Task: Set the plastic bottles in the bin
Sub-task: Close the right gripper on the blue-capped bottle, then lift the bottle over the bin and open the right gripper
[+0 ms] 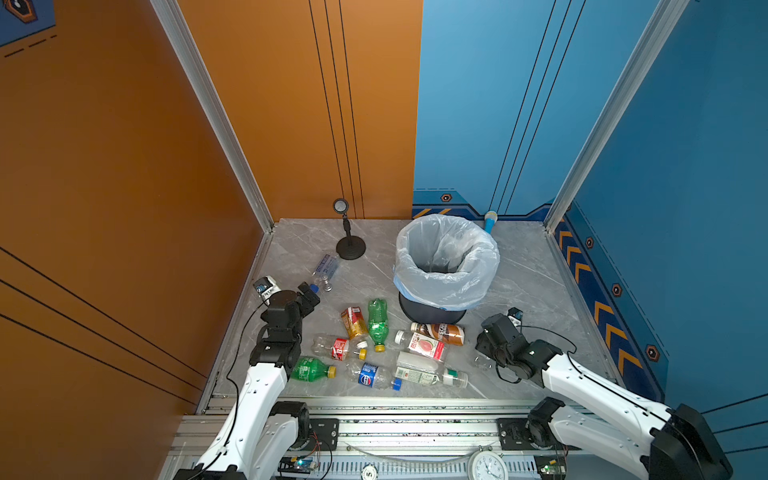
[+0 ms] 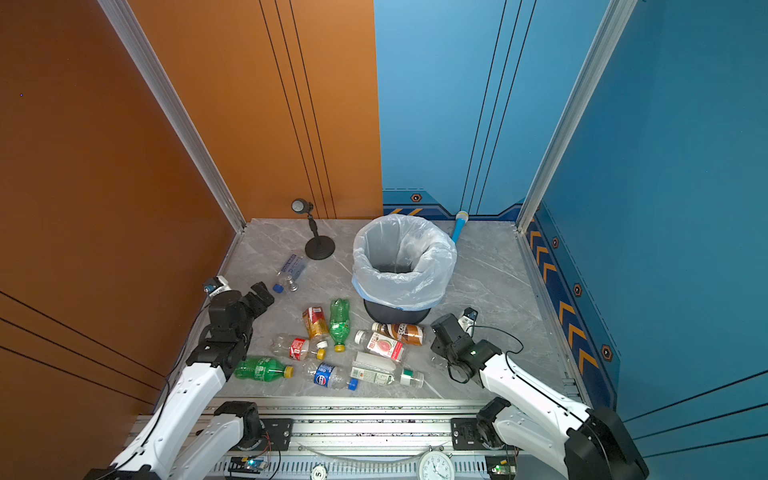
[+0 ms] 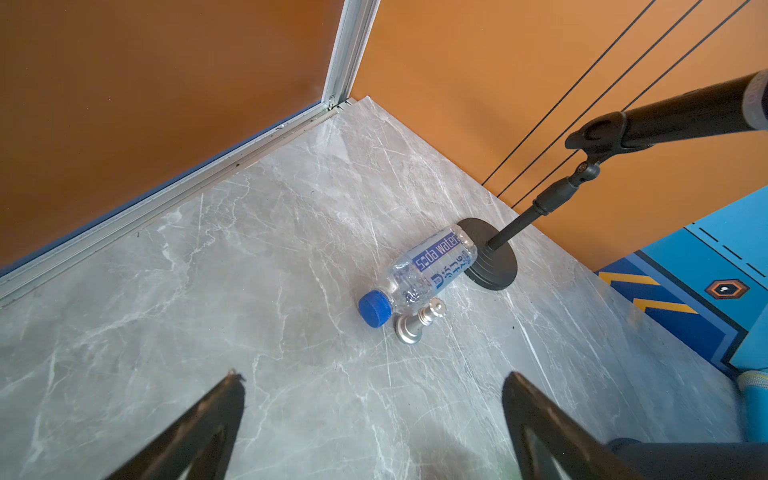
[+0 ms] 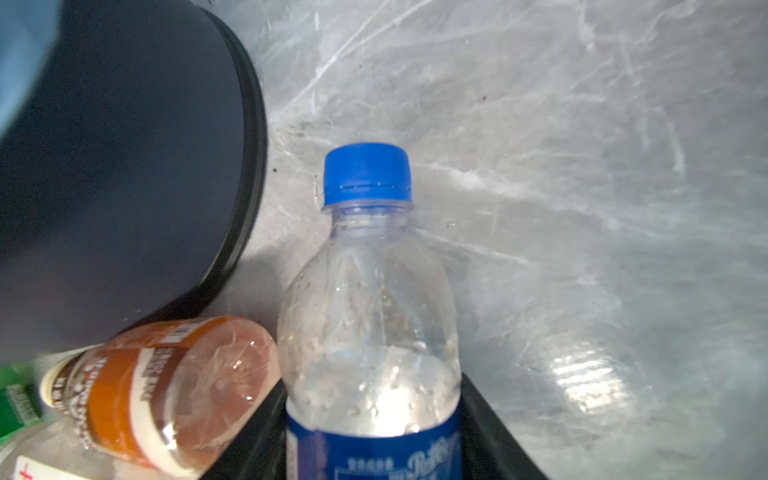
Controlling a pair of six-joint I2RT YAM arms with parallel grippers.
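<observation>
Right gripper (image 4: 374, 419) clamped on a blue-capped clear bottle (image 4: 368, 299), seemingly low over the table (image 4: 582, 166) beside the bin (image 4: 124, 166); left gripper (image 3: 374, 376) spread wide; other bottles (image 1: 378, 320) lay before it.

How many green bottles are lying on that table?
2. The middle green bottle lies by the base of the bin, yellow cap toward the near edge. The near green bottle lies beside the left arm, cap pointing right. Another could be hidden under an arm.
</observation>
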